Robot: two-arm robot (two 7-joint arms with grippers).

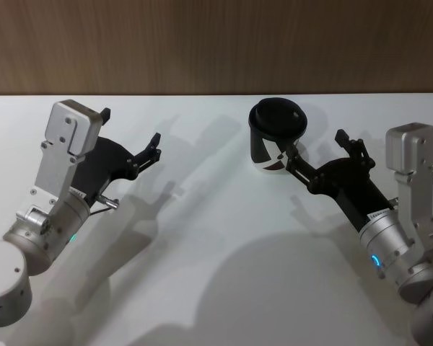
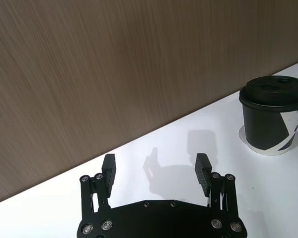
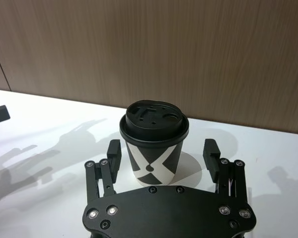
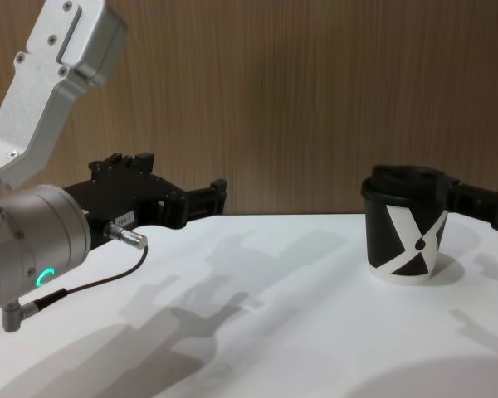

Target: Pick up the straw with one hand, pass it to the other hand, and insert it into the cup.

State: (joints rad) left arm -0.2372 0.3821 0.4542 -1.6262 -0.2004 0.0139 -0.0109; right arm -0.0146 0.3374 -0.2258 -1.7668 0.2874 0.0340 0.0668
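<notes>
The black cup point(image 1: 274, 137) with a white X pattern and a domed lid stands upright on the white table, right of centre near the back edge. My right gripper point(image 1: 317, 142) hovers open just in front of it, one finger close beside the cup's wall. In the right wrist view the cup point(image 3: 154, 144) sits just beyond the gap of the right gripper point(image 3: 162, 147). My left gripper point(image 1: 130, 126) hangs open and empty over the left of the table, well apart from the cup point(image 2: 273, 116). The straw is out of view.
A wood-panelled wall point(image 1: 216, 43) rises right behind the table's back edge point(image 1: 202, 95). The white tabletop point(image 1: 202, 252) spreads bare between the two arms and towards me. Shadows of both arms fall across it.
</notes>
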